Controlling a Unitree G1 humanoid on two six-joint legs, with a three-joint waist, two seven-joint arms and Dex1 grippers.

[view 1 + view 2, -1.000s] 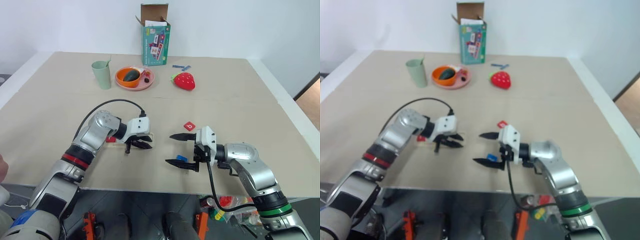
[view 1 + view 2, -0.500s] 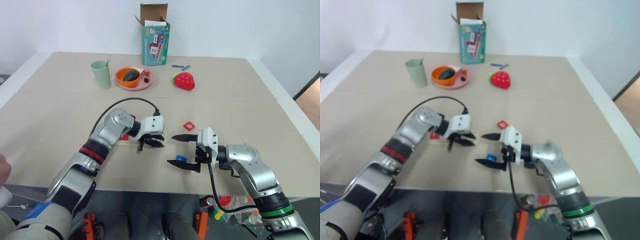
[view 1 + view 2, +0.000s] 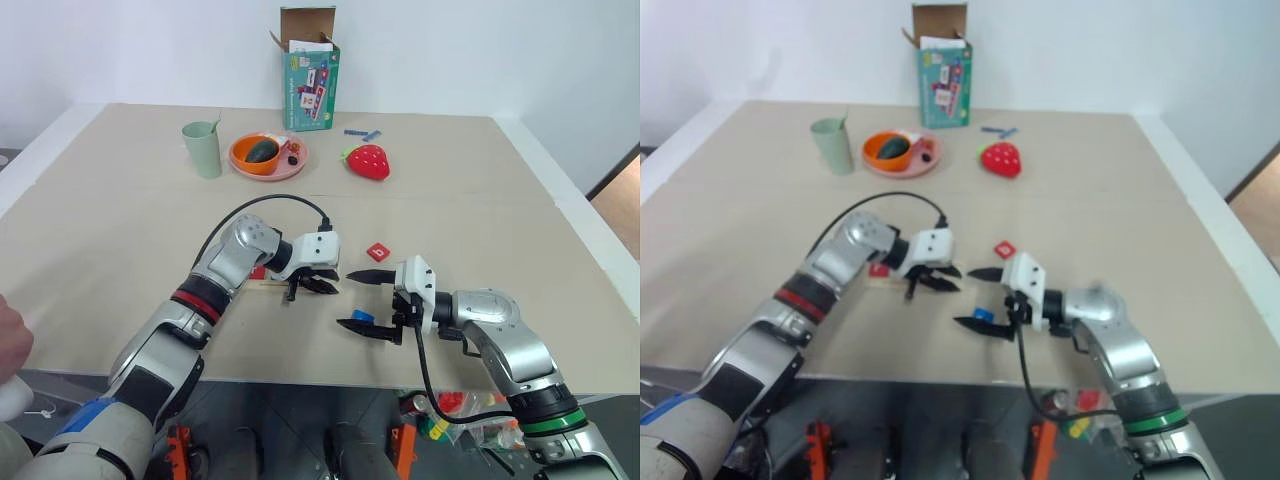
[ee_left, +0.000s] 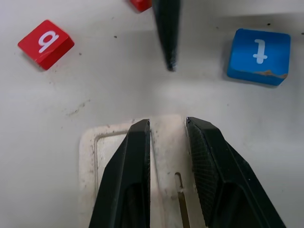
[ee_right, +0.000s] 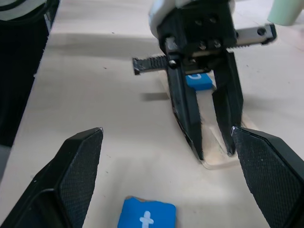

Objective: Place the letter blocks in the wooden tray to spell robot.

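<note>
My left gripper (image 3: pixel 320 286) is partly open and empty, its tips at the right end of the wooden tray (image 4: pixel 111 147). Behind it, a blue letter block (image 5: pixel 198 81) lies in the tray groove, and a red block (image 3: pixel 258 272) shows by the left wrist. To the right, my right gripper (image 3: pixel 348 298) stands wide open facing left, holding nothing. A blue block with a white t (image 3: pixel 363 317) lies on the table between its fingers. A red letter block (image 3: pixel 378 252) lies just beyond the right gripper.
At the table's far side stand a green cup (image 3: pixel 203 148), an orange-pink plate (image 3: pixel 268 155) with a bowl, a red strawberry toy (image 3: pixel 368 161) and an open cardboard box (image 3: pixel 310 70). A person's hand (image 3: pixel 10 335) shows at the near left edge.
My left gripper has travelled to the right taking the tray with it, ending close to the right gripper's fingertips. The right gripper has stayed open in about the same place.
</note>
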